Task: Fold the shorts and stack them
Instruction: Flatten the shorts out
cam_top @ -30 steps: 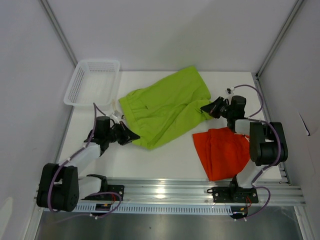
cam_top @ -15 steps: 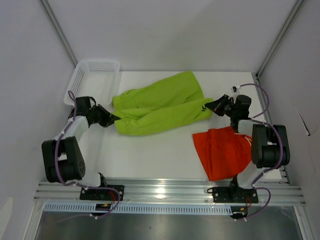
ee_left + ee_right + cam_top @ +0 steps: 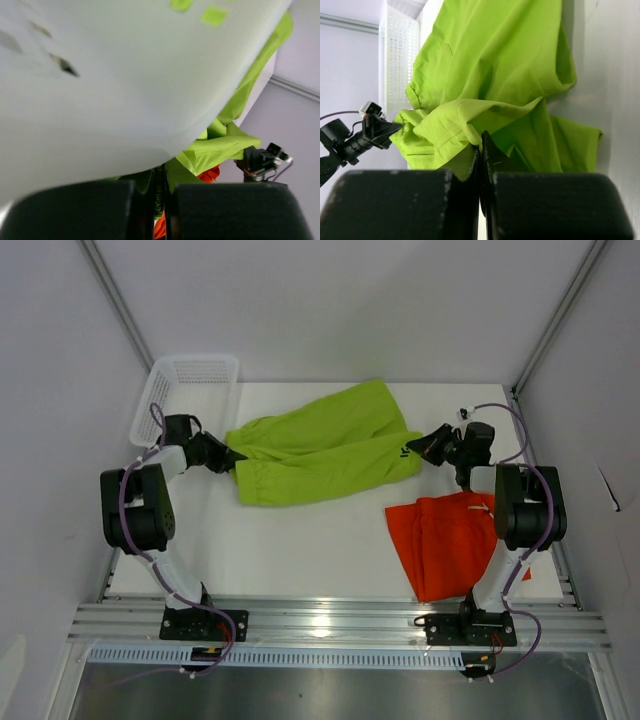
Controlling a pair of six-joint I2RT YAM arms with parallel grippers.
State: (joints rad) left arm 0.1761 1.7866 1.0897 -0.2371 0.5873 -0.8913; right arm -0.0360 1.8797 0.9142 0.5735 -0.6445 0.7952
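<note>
Shorts [image 3: 320, 455] (lime) pinched by left gripper [image 3: 234, 456], right gripper [image 3: 411, 450].

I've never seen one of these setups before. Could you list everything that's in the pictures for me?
lime green shorts: one, lime green, stretched across the far middle of the table between the two claws
orange shorts: one, bright orange, near right part of the table, partly hidden by the right arm
mesh basket: one, white, far left corner
table: one, white, under everything
left claw: one, black, shut on the left end of the lime green shorts
right claw: one, black, shut on the right end of the lime green shorts
</note>
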